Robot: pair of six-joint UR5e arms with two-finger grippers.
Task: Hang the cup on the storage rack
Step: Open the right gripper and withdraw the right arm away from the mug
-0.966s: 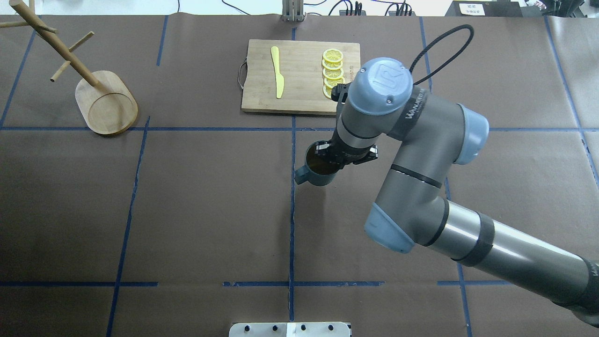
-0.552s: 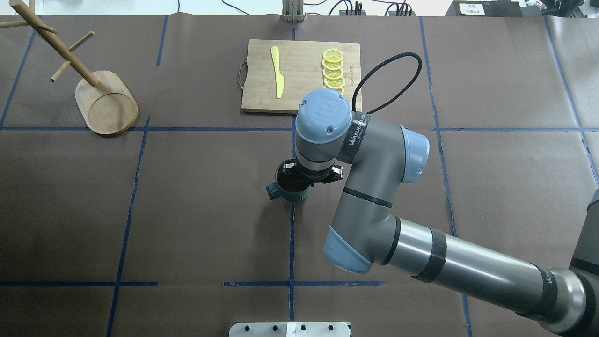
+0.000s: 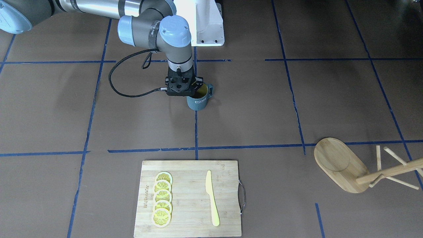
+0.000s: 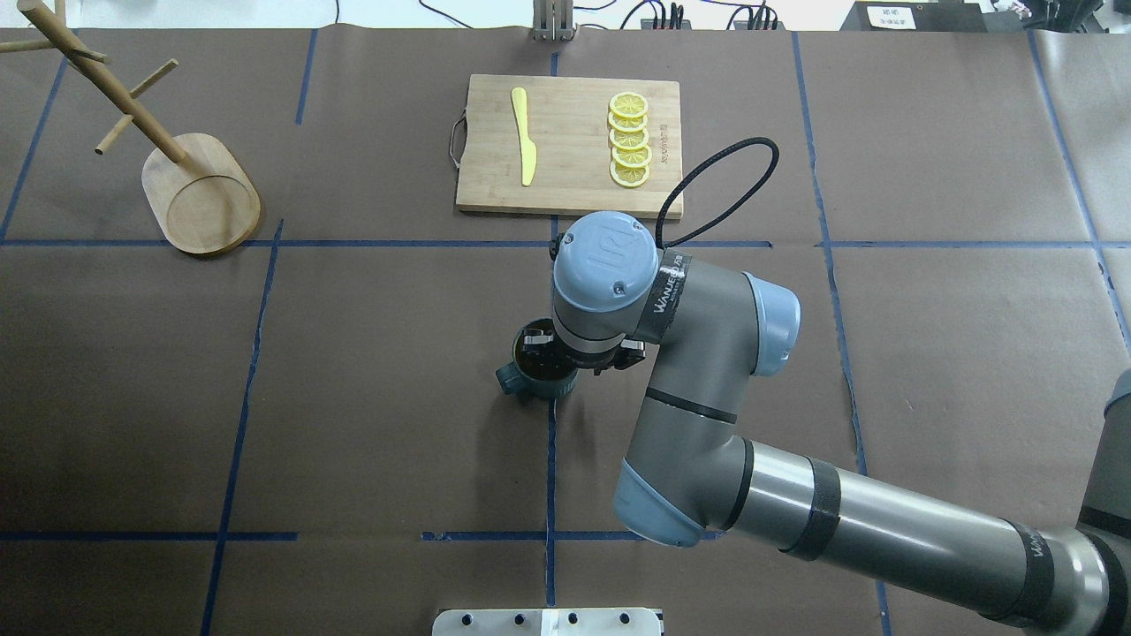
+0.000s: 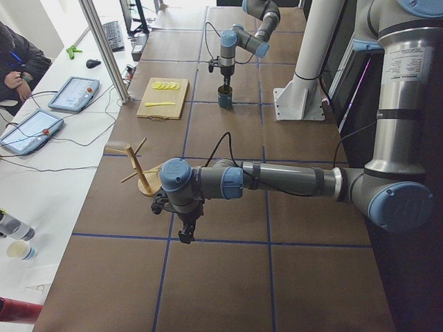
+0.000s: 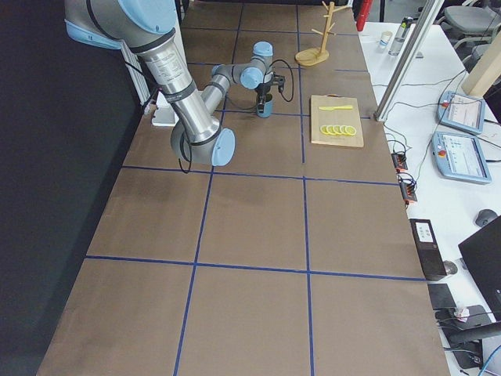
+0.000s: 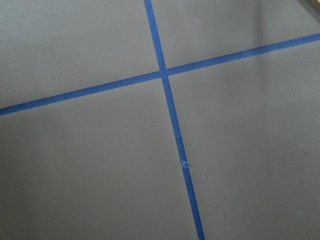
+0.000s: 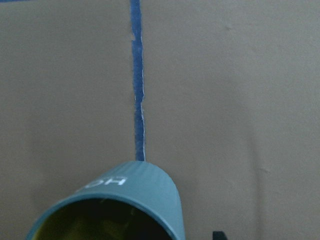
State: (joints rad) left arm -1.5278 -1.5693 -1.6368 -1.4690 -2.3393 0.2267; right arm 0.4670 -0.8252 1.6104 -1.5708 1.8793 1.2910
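Noted ribbed teal cup (image 3: 198, 102), yellow inside, being released at rim by fingers of right gripper (image 3: 194, 90), mid-table at blue tape line (image 4: 550, 459). Saw bamboo storage rack (image 4: 201, 199), thin round pegs, far left. Cannot tell left gripper (image 5: 185, 234) finger spread.

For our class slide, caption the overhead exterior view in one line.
Right pincer releases the cup centre-frame; the storage rack stands apart, upper left.
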